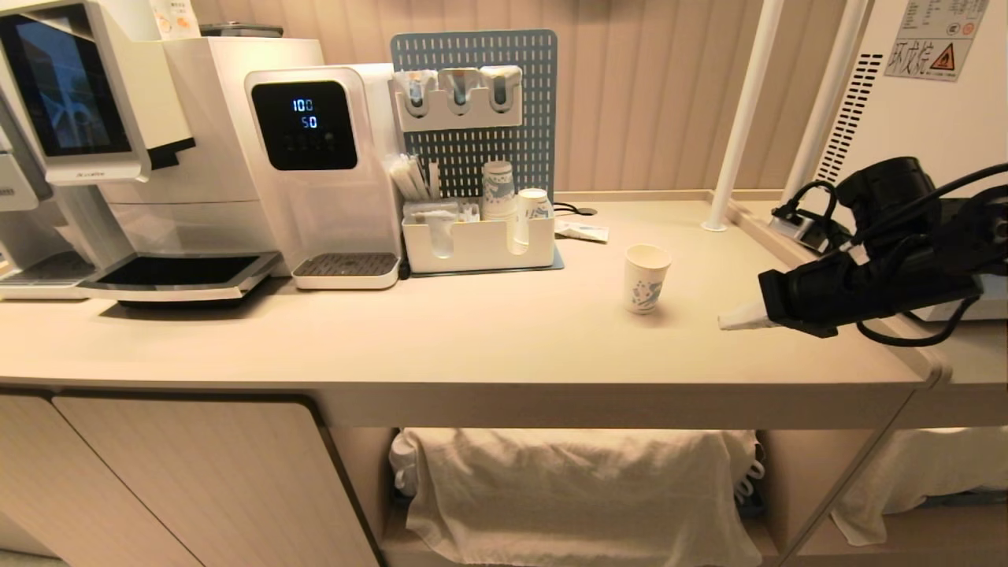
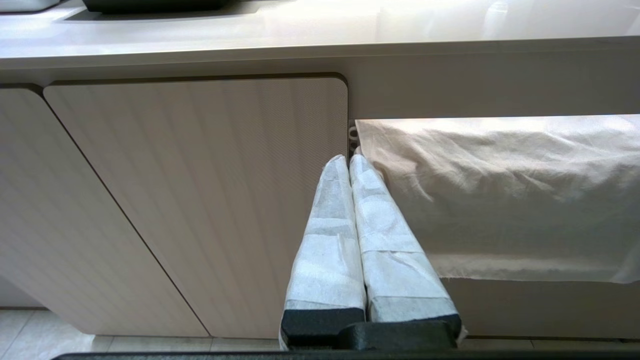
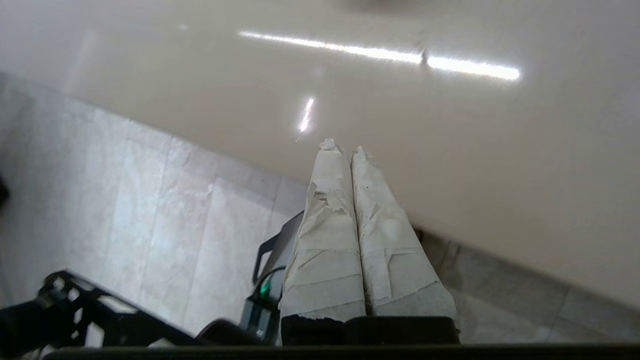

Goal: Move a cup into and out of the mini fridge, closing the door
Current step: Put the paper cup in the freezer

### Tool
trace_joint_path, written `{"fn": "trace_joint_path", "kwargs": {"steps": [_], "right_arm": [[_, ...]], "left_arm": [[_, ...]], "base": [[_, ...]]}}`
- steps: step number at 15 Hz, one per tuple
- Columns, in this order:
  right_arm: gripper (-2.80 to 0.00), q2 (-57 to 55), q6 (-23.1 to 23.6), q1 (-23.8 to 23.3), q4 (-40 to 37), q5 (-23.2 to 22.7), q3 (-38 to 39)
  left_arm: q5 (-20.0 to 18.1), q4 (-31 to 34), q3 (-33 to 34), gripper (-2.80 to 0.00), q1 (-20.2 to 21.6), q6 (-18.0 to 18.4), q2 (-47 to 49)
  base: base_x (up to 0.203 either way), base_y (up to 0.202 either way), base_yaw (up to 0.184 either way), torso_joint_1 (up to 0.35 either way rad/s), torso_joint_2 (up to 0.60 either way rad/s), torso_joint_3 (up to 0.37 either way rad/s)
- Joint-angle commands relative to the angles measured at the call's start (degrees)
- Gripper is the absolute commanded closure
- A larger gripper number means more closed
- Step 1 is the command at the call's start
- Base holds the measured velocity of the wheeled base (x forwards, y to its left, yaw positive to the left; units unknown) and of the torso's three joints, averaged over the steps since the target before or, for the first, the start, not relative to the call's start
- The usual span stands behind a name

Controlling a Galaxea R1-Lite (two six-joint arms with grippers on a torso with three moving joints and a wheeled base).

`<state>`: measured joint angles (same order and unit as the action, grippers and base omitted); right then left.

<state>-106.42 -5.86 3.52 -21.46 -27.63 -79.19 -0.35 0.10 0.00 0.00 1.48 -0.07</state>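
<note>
The right gripper [image 1: 723,321], its taped fingers pressed together around nothing, hovers at the right edge of the head view – the cup [image 1: 646,278] stands upright on the counter [image 1: 472,331] just left of it, right of centre – while the left gripper [image 2: 348,159], likewise closed, sits low before a cabinet door [image 2: 200,200].

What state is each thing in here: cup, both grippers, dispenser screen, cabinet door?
cup: upright on the counter, untouched, empty
right gripper: shut, holding nothing, right of the cup
left gripper: shut, empty, low before the cabinet door
cabinet door: closed
dispenser screen: lit
</note>
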Motion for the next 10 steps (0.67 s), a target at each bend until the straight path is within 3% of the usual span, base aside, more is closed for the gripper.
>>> {"fn": "trace_joint_path", "kwargs": {"steps": [1,5,6,7,10], "right_arm": [[0.0,-6.95,0.89,0.89,7.91,4.08,-0.21],[0.0,-11.75,2.49,4.39,16.99,5.96,-3.26],[-2.48,-12.14,2.52,4.87,18.28,5.93,-4.18],[-2.8,-12.86,2.66,5.61,19.22,5.87,-4.76],[-2.8,-12.18,4.42,6.12,20.79,5.74,-4.69]], "left_arm": [[0.0,-0.01,0.0,0.0,0.0,-0.07,-0.01],[0.0,-0.01,0.0,0.0,0.0,0.02,-0.01],[0.0,-0.01,0.0,0.0,0.0,0.02,-0.01],[0.0,-0.01,0.0,0.0,0.0,-0.03,-0.01],[0.0,-0.01,0.0,0.0,0.0,0.02,-0.01]], "base": [[0.0,0.0,0.0,0.0,0.0,0.0],[0.0,0.0,0.0,0.0,0.0,0.0],[0.0,0.0,0.0,0.0,0.0,0.0],[0.0,0.0,0.0,0.0,0.0,0.0],[0.0,0.0,0.0,0.0,0.0,0.0]]}}
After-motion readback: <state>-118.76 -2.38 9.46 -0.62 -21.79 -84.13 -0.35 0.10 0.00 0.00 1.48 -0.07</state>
